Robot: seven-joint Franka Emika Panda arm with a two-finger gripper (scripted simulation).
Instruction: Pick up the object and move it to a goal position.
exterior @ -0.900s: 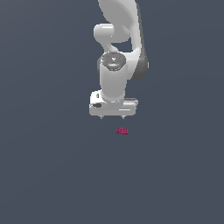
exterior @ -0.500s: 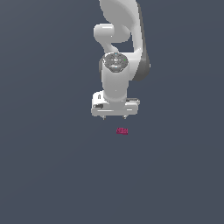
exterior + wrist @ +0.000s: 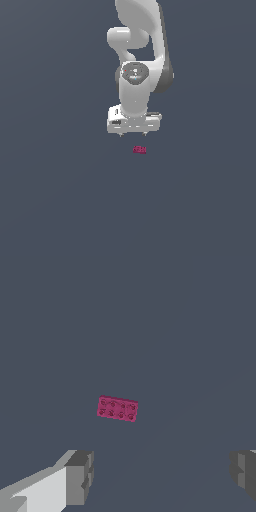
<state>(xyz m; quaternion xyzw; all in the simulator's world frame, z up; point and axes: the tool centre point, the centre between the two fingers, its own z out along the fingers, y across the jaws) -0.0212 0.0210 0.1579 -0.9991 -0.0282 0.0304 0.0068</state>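
The claw (image 3: 133, 134) is hanging with its jaws spread wide and nothing between them; in the wrist view the two grey fingertips (image 3: 80, 476) are standing far apart at the frame's edges, with bare floor showing in the gap. The object (image 3: 140, 149), a small magenta-red studded brick, is lying flat on the dark grey floor (image 3: 60, 200), just below the claw in the exterior view and a little toward that view's right, not touching either finger. Judging by this, the task is only at its approach: the brick is not yet grasped, and lifting and carrying to the goal remain. No goal marker is showing in either view.
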